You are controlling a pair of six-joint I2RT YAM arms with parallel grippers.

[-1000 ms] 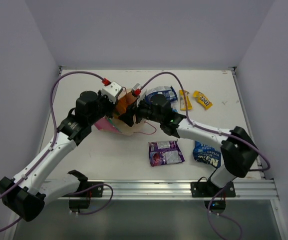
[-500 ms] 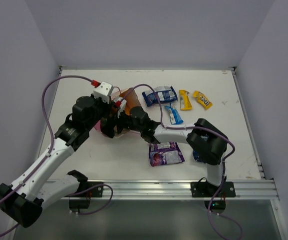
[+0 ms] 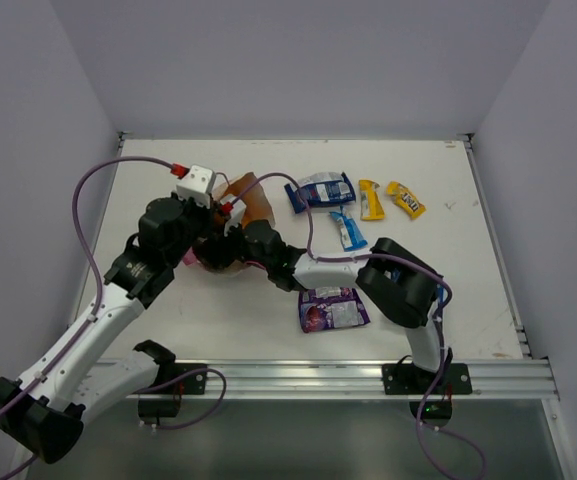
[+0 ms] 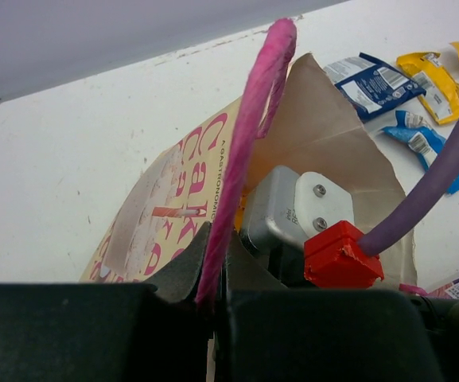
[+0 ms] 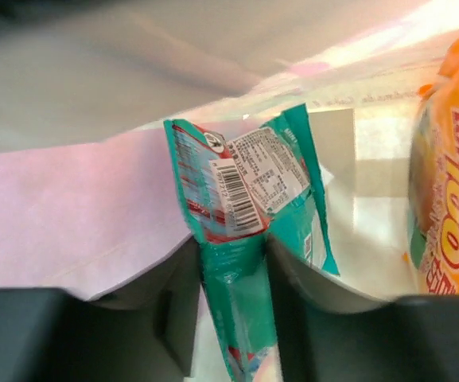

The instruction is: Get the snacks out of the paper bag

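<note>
The paper bag (image 3: 250,193) lies on its side at the table's left middle, its mouth held open. My left gripper (image 3: 211,248) is shut on its pink string handle (image 4: 249,151). My right gripper (image 3: 236,243) is inside the bag; its wrist shows in the left wrist view (image 4: 293,208). In the right wrist view my right gripper (image 5: 233,274) is closing on a teal-green wrapper (image 5: 249,191), with an orange pouch (image 5: 452,215) beside it in the bag. On the table lie a dark blue pouch (image 3: 320,189), a light blue bar (image 3: 346,230), two yellow wrappers (image 3: 370,199) (image 3: 406,199) and a purple pouch (image 3: 332,308).
The right arm (image 3: 398,285) stretches across the table's middle from right to left, just behind the purple pouch. Grey walls close in the table (image 3: 168,320) on three sides. Purple cables loop above both wrists.
My right gripper has gone leftward, deep into the bag's mouth. My left gripper has shifted a little left with the handle, and the bag moved with it.
</note>
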